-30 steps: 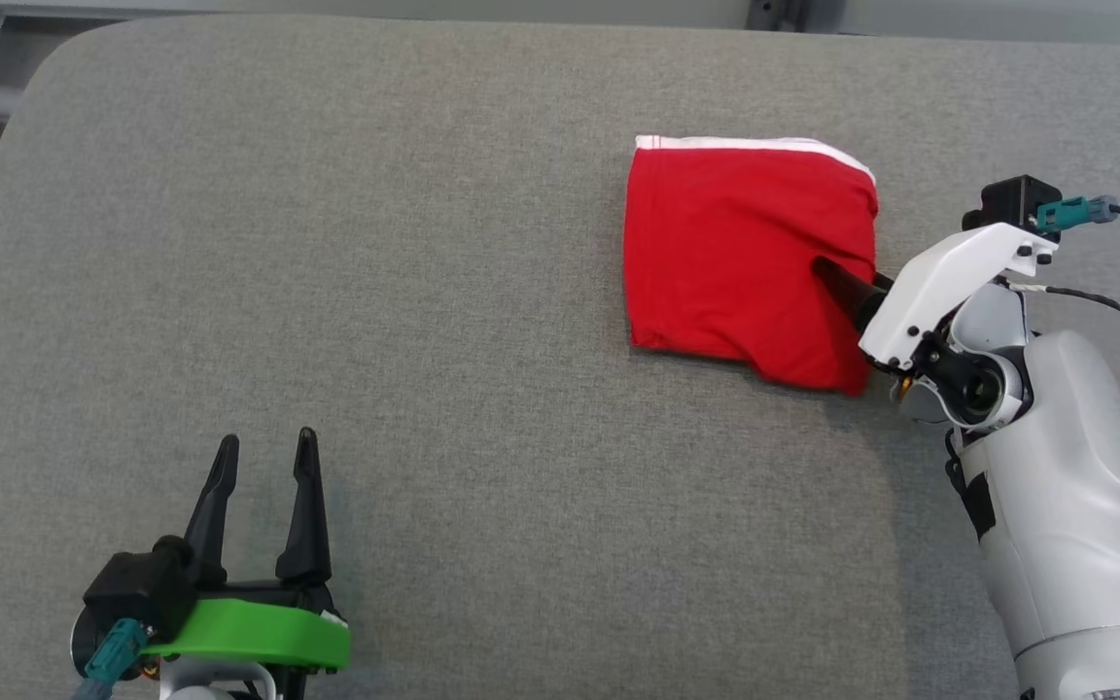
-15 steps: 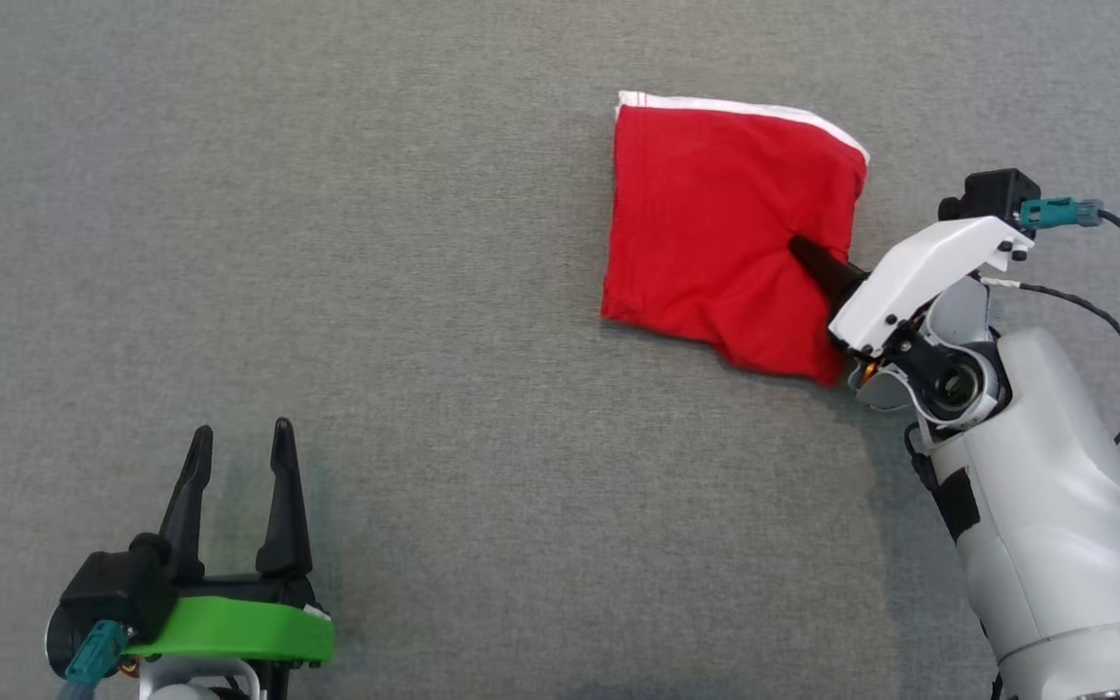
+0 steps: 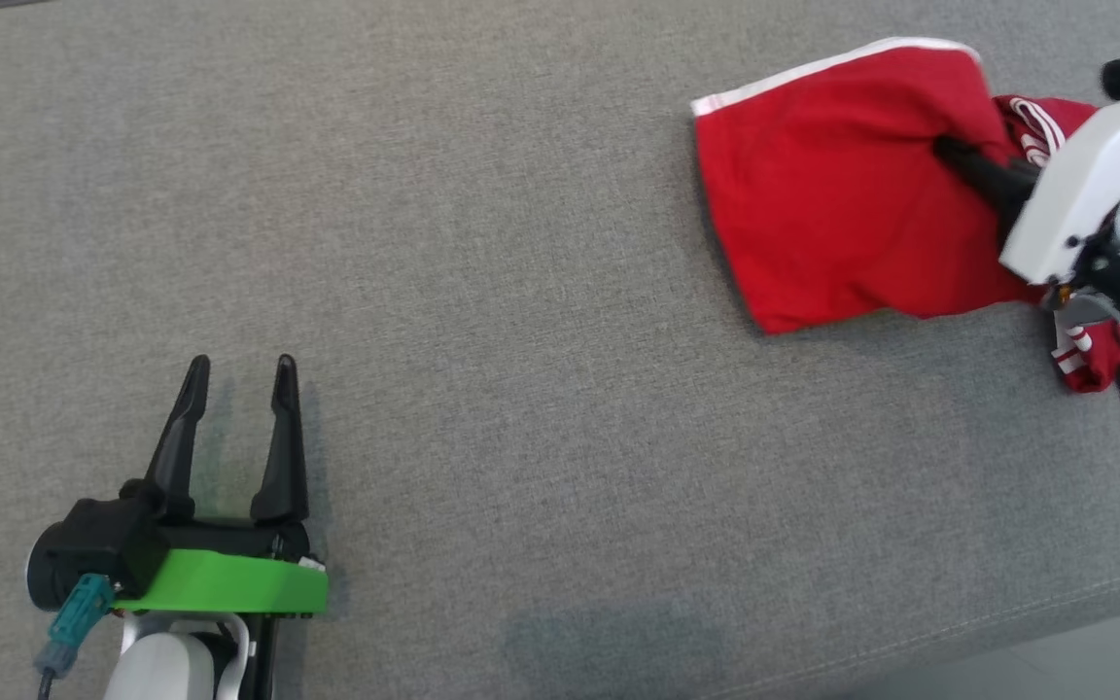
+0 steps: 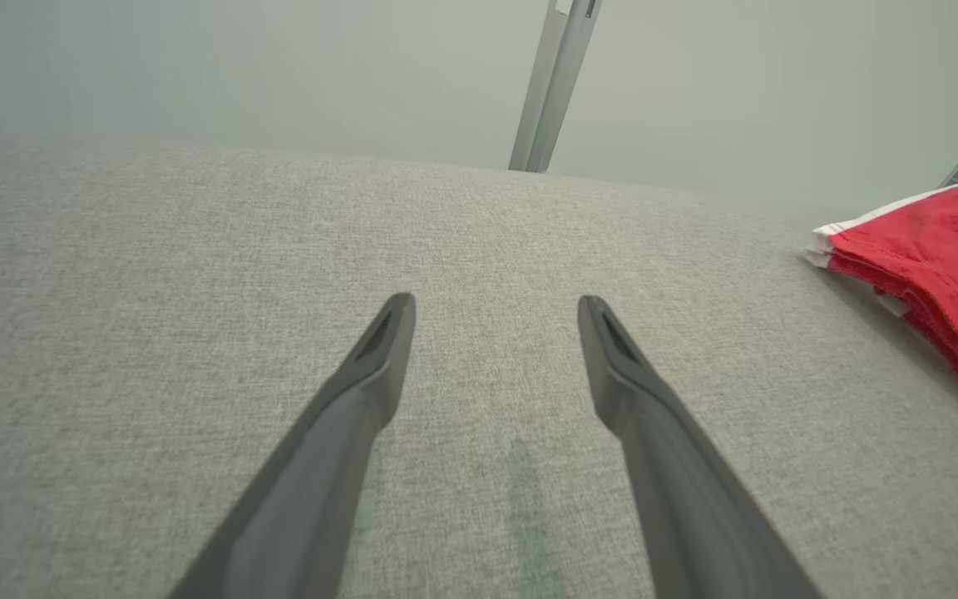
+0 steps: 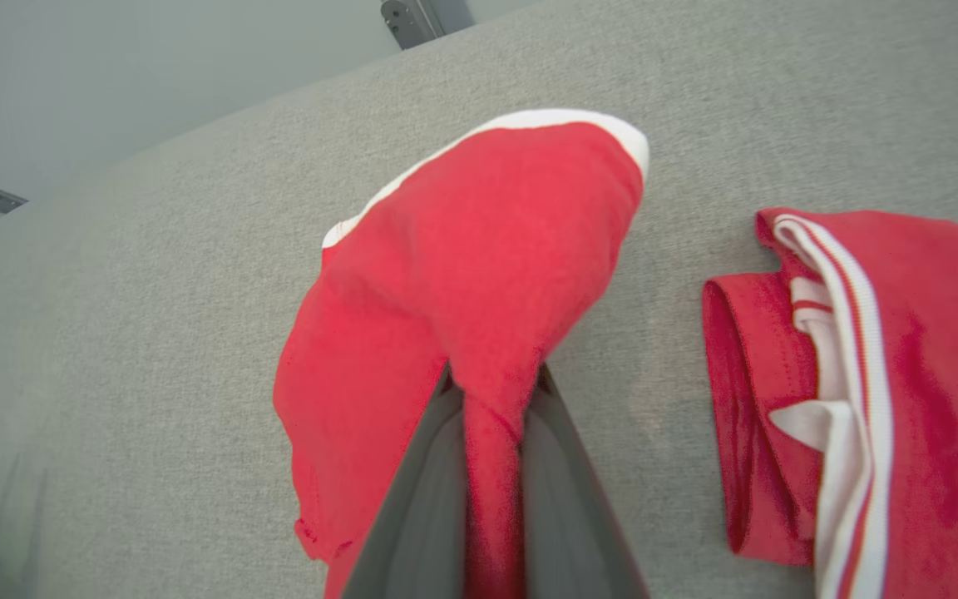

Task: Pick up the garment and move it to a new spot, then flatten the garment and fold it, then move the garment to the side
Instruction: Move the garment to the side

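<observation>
Red cloth garment with a white edge band (image 5: 479, 249) is being pinched at a gathered ridge of fabric between the two dark fingers (image 5: 412, 516) of the right gripper (image 5: 491, 378). The fingers are clenching tight on it, and the ridge is running down between them in the right wrist view. From that pinch the cloth is fanning outward, away from the wrist, with the banded edge lying farthest from the fingers.

In the head view the right gripper (image 3: 949, 151) is reaching in from the far right. The garment (image 3: 842, 214) is sitting at the upper right of the grey fabric-covered counter (image 3: 521, 292) and casting a shadow along its near edge. It cannot be told whether its far edge is touching the counter or riding just clear of it.

Just beside the held piece, on the robot's right, a second red garment with white stripes (image 5: 928, 374) is lying folded on the counter. A strip of bare counter is separating the two.

The left gripper (image 3: 241, 365) is idling at the lower left, well apart from the cloth. Its fingers are spread and grasping nothing, and the left wrist view is showing bare counter between them (image 4: 496, 304).

Progress, by judgement: the garment (image 4: 928, 274) is showing stacked layers at its edge in the left wrist view, so flattening and folding appear done. The final transfer to the side appears to be under way. Setting the piece down, releasing the fingers and withdrawing are remaining. Carrying it by a single pinch is risking a disturbed fold.
</observation>
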